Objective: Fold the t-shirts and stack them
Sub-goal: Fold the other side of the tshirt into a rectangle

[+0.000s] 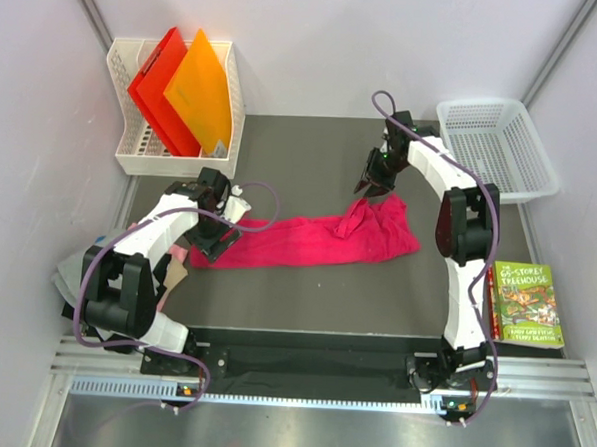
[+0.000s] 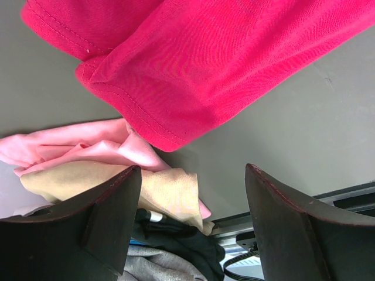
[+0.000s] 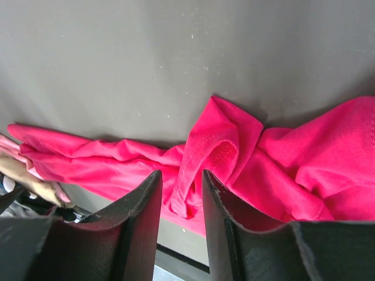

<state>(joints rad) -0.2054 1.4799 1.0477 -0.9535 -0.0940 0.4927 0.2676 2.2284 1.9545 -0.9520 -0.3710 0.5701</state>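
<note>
The magenta t-shirt (image 1: 308, 239) lies in a long crumpled band across the dark table, bunched at its right end. My left gripper (image 1: 217, 241) hangs over its left end, wide open and empty; in the left wrist view (image 2: 193, 170) the shirt's hem (image 2: 176, 76) lies beyond the fingertips. My right gripper (image 1: 373, 187) is just above the bunched right end, with its jaws a narrow gap apart. In the right wrist view (image 3: 181, 172) a raised fold of the shirt (image 3: 220, 146) shows through that gap, unclamped. Pale pink (image 2: 76, 146), tan (image 2: 164, 190) and grey (image 2: 152, 266) shirts are piled at the table's left edge.
A white rack (image 1: 122, 159) with red and orange folders stands back left. A white basket (image 1: 498, 144) stands back right. A green book (image 1: 525, 303) lies right of the right arm. A black cloth (image 2: 181, 246) lies among the piled shirts.
</note>
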